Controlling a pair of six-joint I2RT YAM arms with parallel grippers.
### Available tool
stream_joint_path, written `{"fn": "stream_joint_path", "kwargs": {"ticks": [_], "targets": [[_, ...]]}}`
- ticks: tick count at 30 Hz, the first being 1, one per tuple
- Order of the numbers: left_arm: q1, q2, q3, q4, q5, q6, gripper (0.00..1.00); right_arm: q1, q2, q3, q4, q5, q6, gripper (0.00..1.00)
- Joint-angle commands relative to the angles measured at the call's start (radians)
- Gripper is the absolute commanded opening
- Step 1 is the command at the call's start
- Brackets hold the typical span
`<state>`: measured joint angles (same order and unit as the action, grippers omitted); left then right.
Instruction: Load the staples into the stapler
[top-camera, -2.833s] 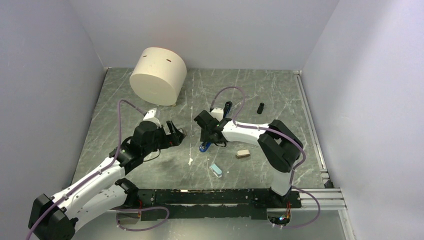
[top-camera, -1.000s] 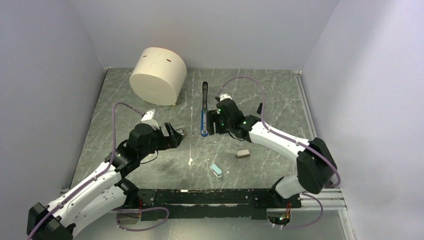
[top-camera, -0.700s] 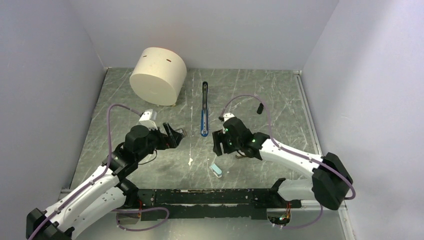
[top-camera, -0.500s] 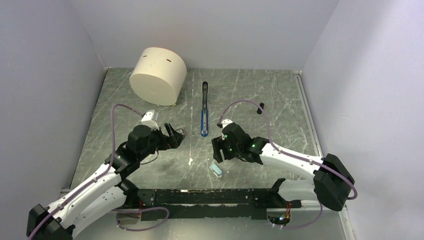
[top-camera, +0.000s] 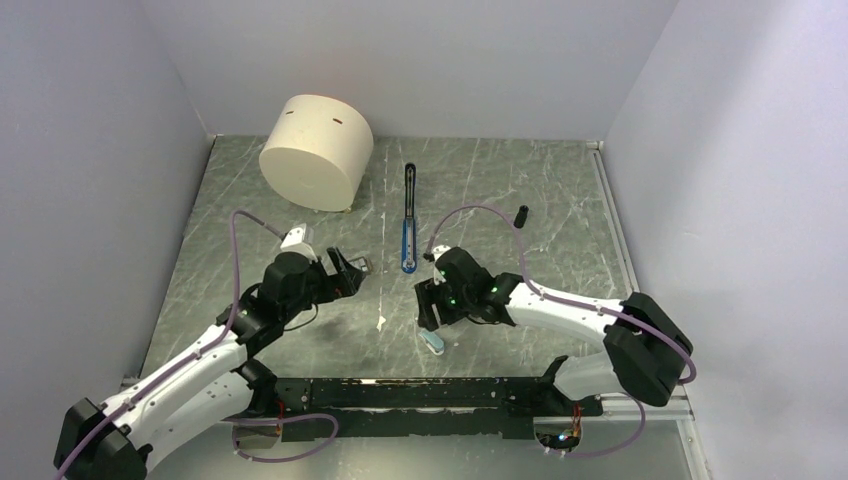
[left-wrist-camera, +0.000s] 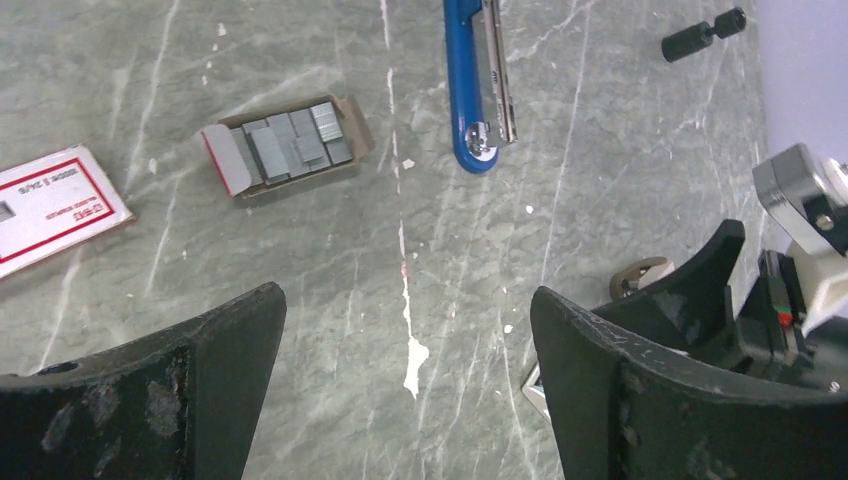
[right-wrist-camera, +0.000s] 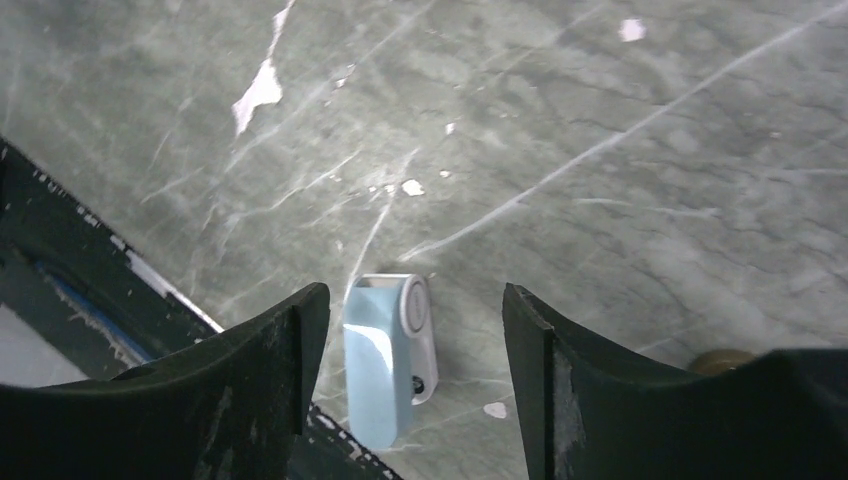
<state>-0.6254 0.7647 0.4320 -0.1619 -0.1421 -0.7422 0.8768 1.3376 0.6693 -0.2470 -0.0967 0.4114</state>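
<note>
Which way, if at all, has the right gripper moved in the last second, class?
Yes. The right gripper has pulled back from beside the stapler toward the near edge of the table, and now hangs open above the pale-blue piece.

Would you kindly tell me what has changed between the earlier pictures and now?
The right gripper laid the stapler down opened out flat on the table, let go, and drew back toward the near edge. It now hangs open over the pale-blue piece. The left gripper and the cream cylinder stayed roughly where they were.
</note>
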Motion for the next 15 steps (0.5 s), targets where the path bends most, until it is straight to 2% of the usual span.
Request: {"fn": "stream_joint_path", "kwargs": {"ticks": [1, 4, 6, 9, 15], "targets": [[0.001, -0.026, -0.021, -0.023, -0.064, -0.031, 0.97, 0.025, -0.029, 0.014, -0.024, -0.083, -0.01, 0.69], [0.001, -0.029, -0.033, -0.017, -0.066, -0.028, 0.97, 0.051, -0.028, 0.049, -0.191, -0.023, 0.059, 0.69], [0.001, -0.025, -0.05, 0.006, -0.05, -0.01, 0.97, 0.084, -0.036, 0.047, -0.235, 0.012, 0.091, 0.69], [0.001, -0.003, -0.067, 0.038, -0.034, 0.002, 0.97, 0.118, -0.027, 0.042, -0.257, 0.02, 0.108, 0.66], [0.001, 0.04, -0.08, 0.087, -0.005, 0.022, 0.97, 0.167, -0.027, 0.046, -0.23, 0.029, 0.124, 0.52]]}}
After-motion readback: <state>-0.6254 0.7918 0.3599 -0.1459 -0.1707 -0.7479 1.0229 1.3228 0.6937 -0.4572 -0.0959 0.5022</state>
